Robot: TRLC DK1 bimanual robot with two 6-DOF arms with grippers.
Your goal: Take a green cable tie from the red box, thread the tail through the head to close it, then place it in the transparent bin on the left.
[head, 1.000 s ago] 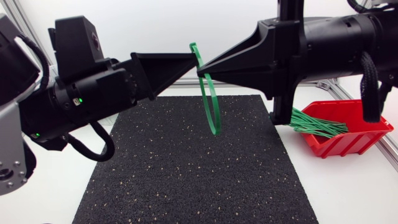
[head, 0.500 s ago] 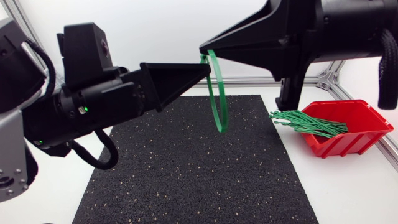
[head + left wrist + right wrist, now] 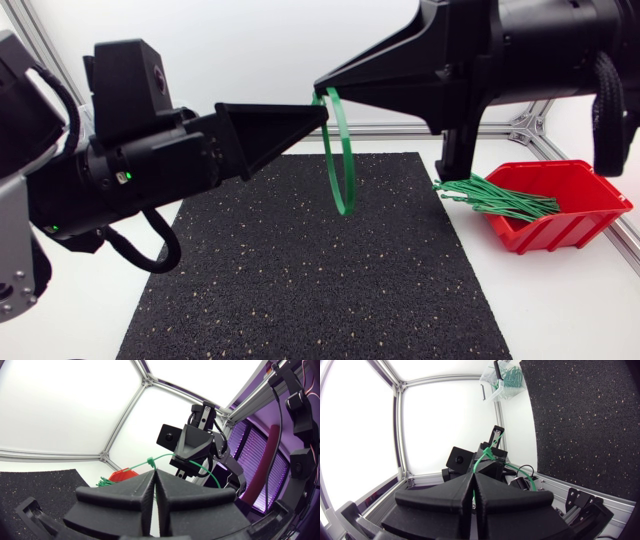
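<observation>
A green cable tie point(image 3: 342, 150) hangs as a closed loop above the black mat point(image 3: 300, 270). My left gripper point(image 3: 322, 110) comes in from the left and is shut on the loop's top. My right gripper point(image 3: 320, 88) meets it from the right, just above, and is also shut on the tie. In the left wrist view the tie point(image 3: 165, 457) runs from my left gripper point(image 3: 152, 474) across to the right gripper point(image 3: 192, 450). In the right wrist view the tie point(image 3: 482, 460) rises from my right gripper point(image 3: 472, 477). The red box point(image 3: 575, 215) holds several green ties point(image 3: 495, 197).
The transparent bin point(image 3: 502, 380) with green ties inside shows in the right wrist view, beyond the mat's corner point(image 3: 580, 420). The red box point(image 3: 122, 475) stands at the table's right side, off the mat. Aluminium frame rails point(image 3: 540, 135) border the table.
The right arm has lifted and its tip now sits above the left tip. The loop swung slightly right, then back left. Both grippers stay shut on the tie.
</observation>
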